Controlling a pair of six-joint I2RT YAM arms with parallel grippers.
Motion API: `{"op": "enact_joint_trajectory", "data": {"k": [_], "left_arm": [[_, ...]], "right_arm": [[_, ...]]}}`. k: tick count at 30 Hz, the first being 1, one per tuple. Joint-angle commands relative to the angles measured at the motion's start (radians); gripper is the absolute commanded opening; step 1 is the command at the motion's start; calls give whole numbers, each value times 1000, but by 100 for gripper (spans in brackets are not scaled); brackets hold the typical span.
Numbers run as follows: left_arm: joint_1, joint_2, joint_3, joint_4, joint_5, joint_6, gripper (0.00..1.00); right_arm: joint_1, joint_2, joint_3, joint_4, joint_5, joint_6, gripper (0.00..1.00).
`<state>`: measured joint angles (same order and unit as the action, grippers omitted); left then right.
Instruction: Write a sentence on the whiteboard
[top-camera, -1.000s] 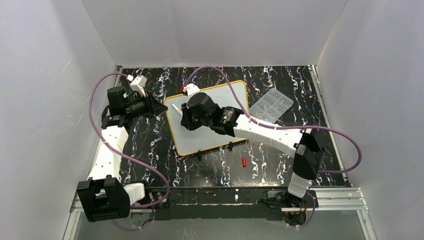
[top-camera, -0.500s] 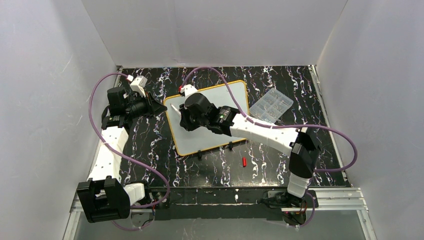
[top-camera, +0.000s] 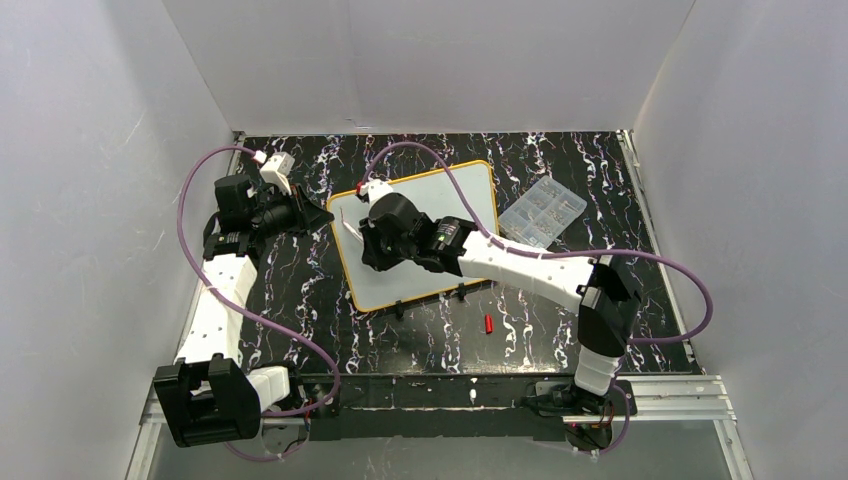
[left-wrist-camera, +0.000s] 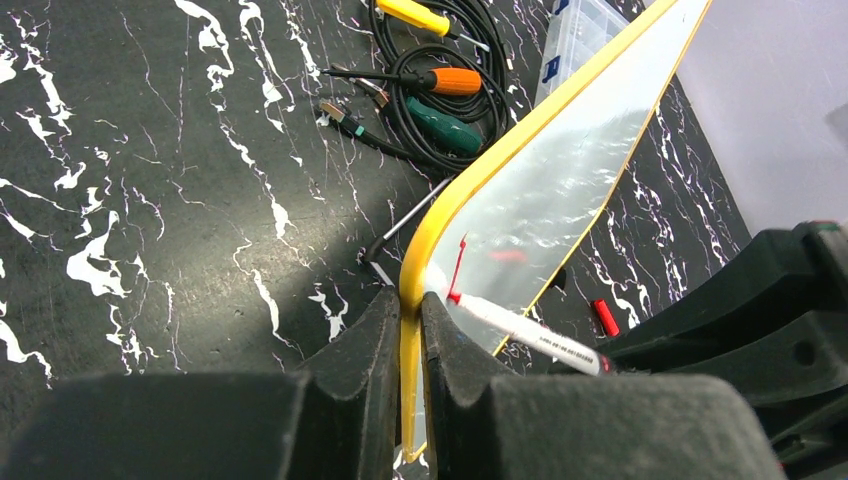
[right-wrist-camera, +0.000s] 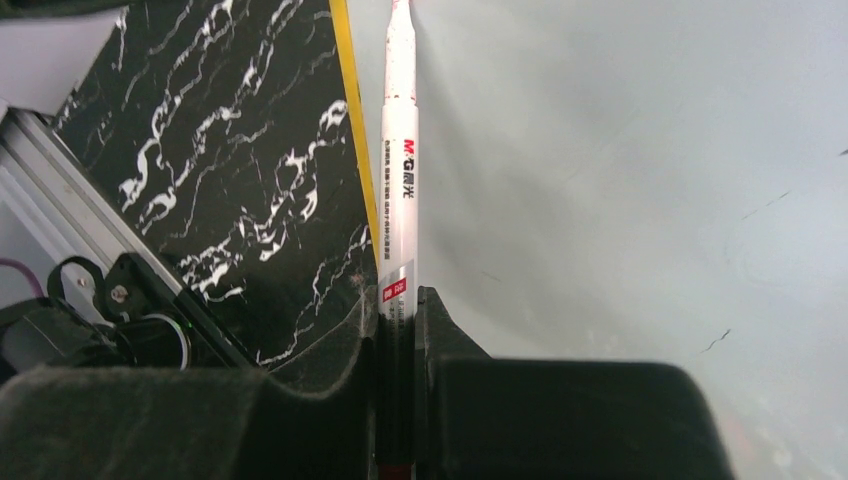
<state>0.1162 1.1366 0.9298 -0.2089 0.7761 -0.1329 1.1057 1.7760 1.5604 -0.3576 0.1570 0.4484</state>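
1. Your left gripper (left-wrist-camera: 410, 312) is clamping shut on the yellow rim of the whiteboard (top-camera: 400, 285) at its left edge, one finger on each side of the rim.
2. Your right gripper (right-wrist-camera: 400, 300) is squeezing a white marker (right-wrist-camera: 400, 180) between closed jaws, with the barrel pointing straight out from the fingers.
3. The marker's red tip is touching the board close to its left rim, just beside where the left fingers are pinching.
4. Of the sentence (left-wrist-camera: 458, 268), you are seeing only one thin red stroke – it is running up the board from the tip in the left wrist view; no letters are readable yet.
5. The whiteboard is tilted up at a slant over the black marbled table (top-camera: 300, 285), between the two arms and towards the back.
6. A clear parts box (top-camera: 542, 211) is sitting just beside the board's right corner, and a small red cap (top-camera: 489, 324) is lying on the table near its front edge – apart from both grippers.
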Motion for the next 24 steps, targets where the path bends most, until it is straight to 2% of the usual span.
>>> {"op": "enact_joint_trajectory", "data": {"k": [1,7,14,24], "left_arm": [[3,-43,-3,-9,18,11,1],[3,-42,-3,-9,18,12,0],[3,-42,-5,-9,15,13,0],[3,-43,-7,-9,18,13,0]], "right_arm": [[10,-4,-22,-32,-26,16,1],[22,-11,-25,-36,-22,14,1],[23,-75,-58,76,25,10,1],[23,-39,-18,68,66,-4,1]]}}
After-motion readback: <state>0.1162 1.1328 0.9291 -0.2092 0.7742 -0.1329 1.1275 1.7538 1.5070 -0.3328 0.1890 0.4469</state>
